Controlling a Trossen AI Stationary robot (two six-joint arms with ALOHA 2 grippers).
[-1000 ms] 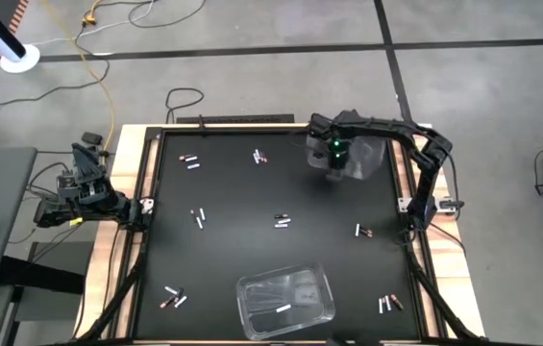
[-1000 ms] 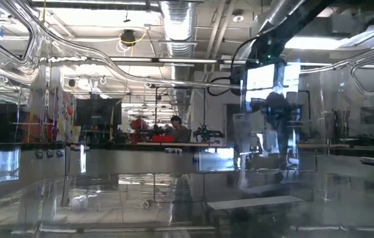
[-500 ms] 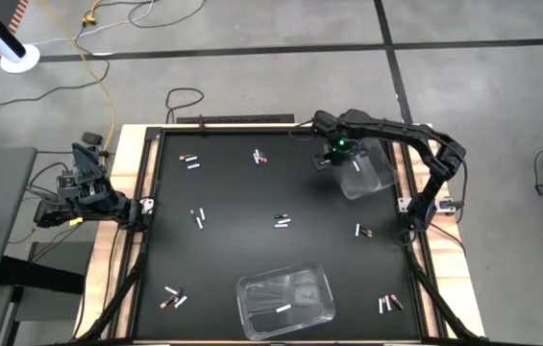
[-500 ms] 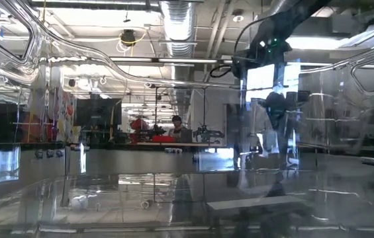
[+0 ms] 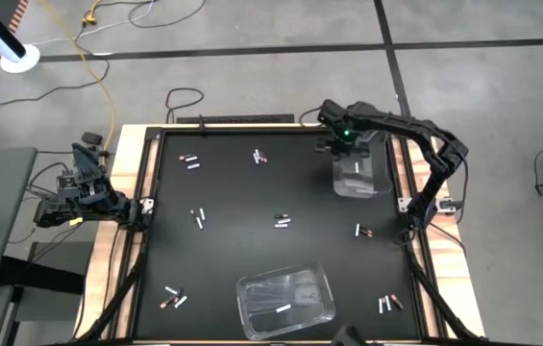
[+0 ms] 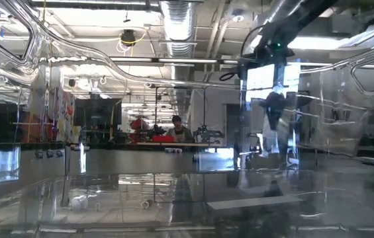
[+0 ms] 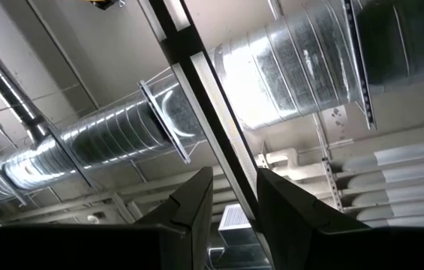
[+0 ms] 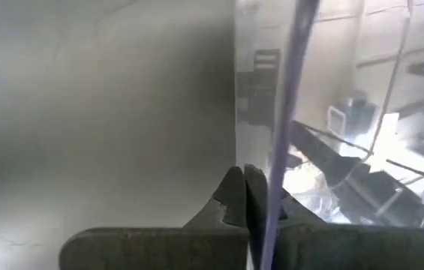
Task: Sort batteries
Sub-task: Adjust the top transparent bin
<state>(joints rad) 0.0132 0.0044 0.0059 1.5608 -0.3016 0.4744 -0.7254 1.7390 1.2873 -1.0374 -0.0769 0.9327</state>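
Note:
Batteries lie in small groups on the black mat: (image 5: 188, 161), (image 5: 259, 156), (image 5: 199, 218), (image 5: 283, 222), (image 5: 362, 231), (image 5: 173, 296), (image 5: 390, 304). A clear plastic bin (image 5: 285, 300) stands at the near edge with a white label on its base. My right gripper (image 5: 346, 144) (image 8: 245, 187) is shut on a second clear bin (image 5: 362, 168) (image 6: 306, 112) at the far right of the mat. My left gripper (image 7: 234, 195) is parked off the table's left edge, pointing at the ceiling, with a narrow gap between its fingers. My right gripper pinches the clear bin's thin wall (image 8: 278, 180) between its two fingers, at the bin's far-left corner (image 5: 341, 154), coming from above. The bin extends from the gripper toward the near edge. Whether its base rests on the mat I cannot tell.
A raised wooden frame (image 5: 148, 154) runs around the black mat. The middle of the mat holds only scattered battery groups. The low view looks through clear plastic (image 6: 107, 192) into the room, where a person (image 6: 175, 125) sits far behind.
My right gripper has risen a little and turned, still shut on the clear bin. The bin has swung round with it, from slanted at the far centre-right to square with the right edge.

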